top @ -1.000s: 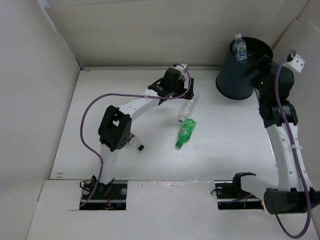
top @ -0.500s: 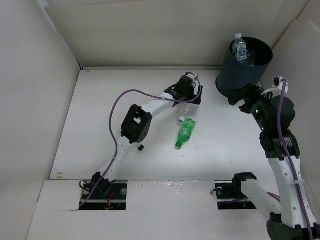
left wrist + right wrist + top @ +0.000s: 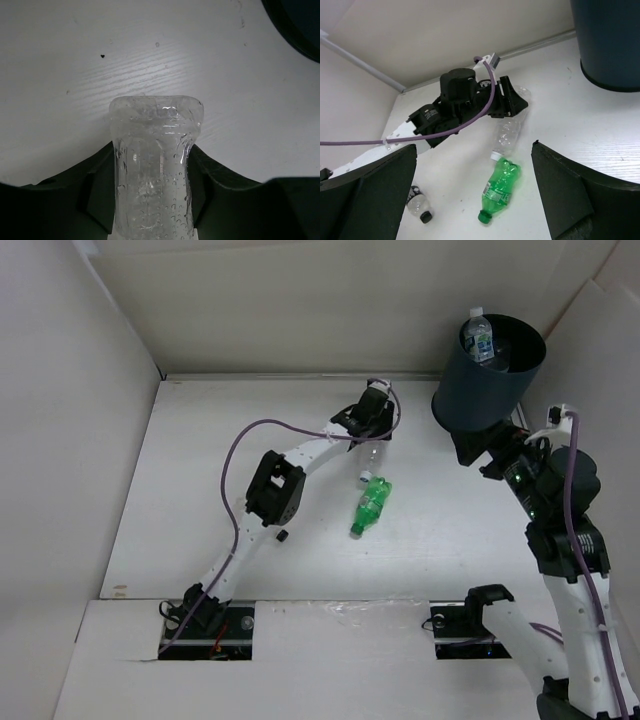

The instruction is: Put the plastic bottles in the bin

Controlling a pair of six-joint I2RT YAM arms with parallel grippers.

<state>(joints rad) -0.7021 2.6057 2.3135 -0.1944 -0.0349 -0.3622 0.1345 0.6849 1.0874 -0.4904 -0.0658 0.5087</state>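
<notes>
My left gripper is shut on the base end of a clear bottle lying on the table, its white cap pointing toward me. A green bottle lies just in front of that cap. A small clear bottle with a black cap lies beside the left arm's elbow, mostly hidden in the top view. The dark bin stands at the back right with a clear bottle sticking up inside. My right gripper hangs open and empty in front of the bin.
Cardboard walls enclose the white table on the left, back and right. The left arm's purple cable loops over the table's left half. The bin's rim shows at the upper right of the left wrist view.
The left gripper reached the clear bottle and closed on it. The right arm swung down and back from the bin's rim to a spot in front of the bin.
</notes>
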